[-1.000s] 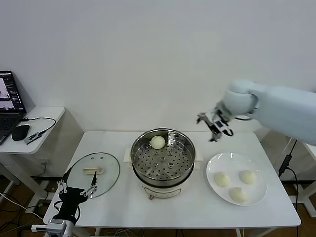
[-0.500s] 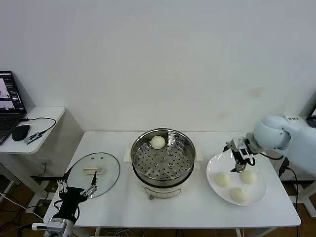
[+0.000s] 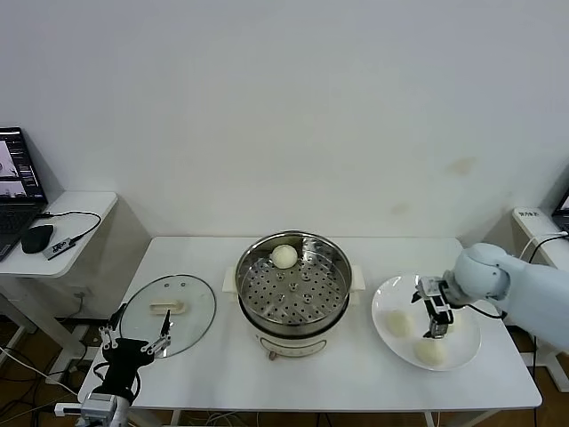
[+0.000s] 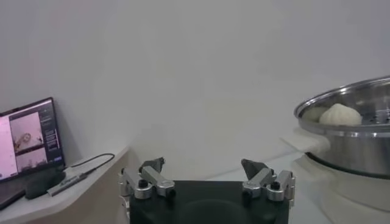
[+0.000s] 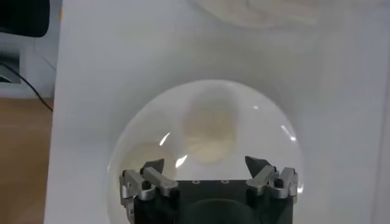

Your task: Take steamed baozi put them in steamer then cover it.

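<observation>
One bun point(image 3: 284, 256) already sits in the steamer point(image 3: 293, 283), at about eleven o'clock on its holed tray, and the rest wait on the plate point(image 3: 384, 307) at the steamer's three o'clock side on the counter point(image 3: 356, 374). The right pincer point(image 3: 436, 313) hangs over the plate with its prongs spread and nothing between them; in its wrist camera a bun point(image 5: 210, 131) lies right below the gap, a second point(image 5: 146, 157) just beside it. From above I count only two buns point(image 3: 397, 324) point(image 3: 429, 352) plainly, the third probably hidden under the arm. They look soft, light and easily dented, perhaps a little tacky, so a gentle squeeze across the widest part of the sides seems wisest. The left pincer point(image 3: 135, 342) waits released near the glass lid point(image 3: 169, 313), at the counter's eight o'clock corner.
</observation>
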Robot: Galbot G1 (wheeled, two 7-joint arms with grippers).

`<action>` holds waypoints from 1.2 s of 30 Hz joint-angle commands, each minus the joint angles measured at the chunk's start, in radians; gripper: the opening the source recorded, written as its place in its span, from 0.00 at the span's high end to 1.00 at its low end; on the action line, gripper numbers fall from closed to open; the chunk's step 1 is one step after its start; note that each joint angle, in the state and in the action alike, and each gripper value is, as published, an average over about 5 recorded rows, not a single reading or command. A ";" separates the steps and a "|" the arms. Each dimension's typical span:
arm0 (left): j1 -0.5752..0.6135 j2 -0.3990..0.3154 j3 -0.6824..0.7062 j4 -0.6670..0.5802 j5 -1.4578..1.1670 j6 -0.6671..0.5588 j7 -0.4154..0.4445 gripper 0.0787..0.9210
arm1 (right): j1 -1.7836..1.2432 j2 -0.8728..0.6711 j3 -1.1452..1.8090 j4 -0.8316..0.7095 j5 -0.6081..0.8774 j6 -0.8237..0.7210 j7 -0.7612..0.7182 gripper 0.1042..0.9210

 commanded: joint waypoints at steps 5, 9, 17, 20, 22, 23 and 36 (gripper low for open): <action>-0.001 0.003 -0.005 0.003 0.000 0.001 0.000 0.12 | -0.104 0.137 0.071 -0.176 -0.032 0.041 0.003 0.12; 0.000 0.004 -0.008 0.003 0.001 0.001 0.000 0.12 | -0.107 0.164 0.072 -0.193 -0.034 0.039 0.010 0.12; 0.004 0.004 -0.016 0.002 0.001 0.000 0.000 0.12 | -0.106 0.199 0.069 -0.219 -0.041 0.029 0.023 0.14; 0.005 0.004 -0.016 0.000 0.001 -0.001 0.000 0.12 | -0.106 0.204 0.069 -0.219 -0.040 0.025 0.020 0.18; 0.005 0.003 -0.017 -0.001 0.001 -0.001 0.000 0.12 | -0.104 0.202 0.069 -0.216 -0.039 0.023 0.016 0.21; 0.006 0.003 -0.017 -0.001 0.001 0.000 -0.001 0.12 | -0.102 0.201 0.069 -0.214 -0.037 0.022 0.014 0.22; -0.004 0.004 -0.016 -0.009 -0.002 0.001 0.000 0.12 | 0.086 0.109 0.019 -0.139 0.055 -0.001 -0.036 0.37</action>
